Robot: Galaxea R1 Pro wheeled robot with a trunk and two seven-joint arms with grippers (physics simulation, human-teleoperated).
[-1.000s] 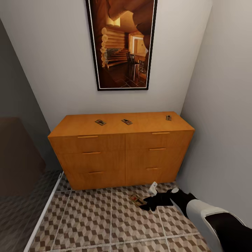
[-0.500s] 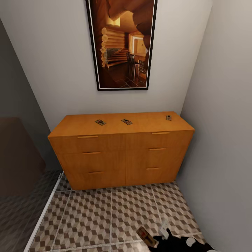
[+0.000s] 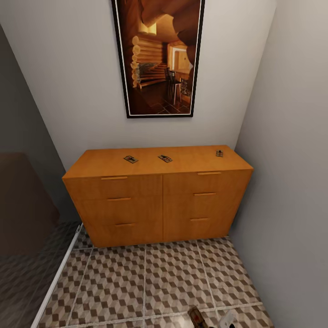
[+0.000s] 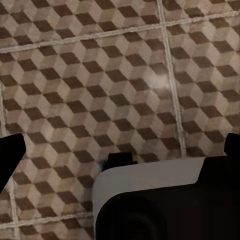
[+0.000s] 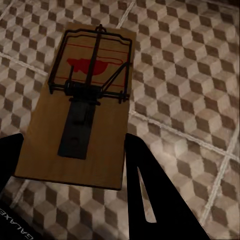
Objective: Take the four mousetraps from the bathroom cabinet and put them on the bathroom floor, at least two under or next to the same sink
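Three mousetraps lie on top of the orange-brown cabinet [image 3: 159, 200]: one at the left [image 3: 130, 159], one in the middle [image 3: 165, 158], one near the right end [image 3: 219, 153]. In the right wrist view the fourth mousetrap [image 5: 85, 105], a tan board with dark wire and a red mark, sits above the cube-patterned bathroom floor [image 5: 190, 75]. My right gripper [image 5: 73, 137] is shut on its long edges. This trap's end [image 3: 196, 316] peeks in at the head view's bottom edge. My left gripper [image 4: 120, 145] stands open over bare tiles, holding nothing. The sink is out of view.
A tall framed picture [image 3: 157, 57] hangs above the cabinet. Grey walls close in at the right [image 3: 291, 182] and left. A pale threshold strip [image 3: 57, 278] runs along the floor at the left, with a dark shape [image 3: 23, 200] beyond it.
My right arm has drawn back towards the head view's bottom edge with the mousetrap, and is now almost out of that view. The three traps on the cabinet have not moved.
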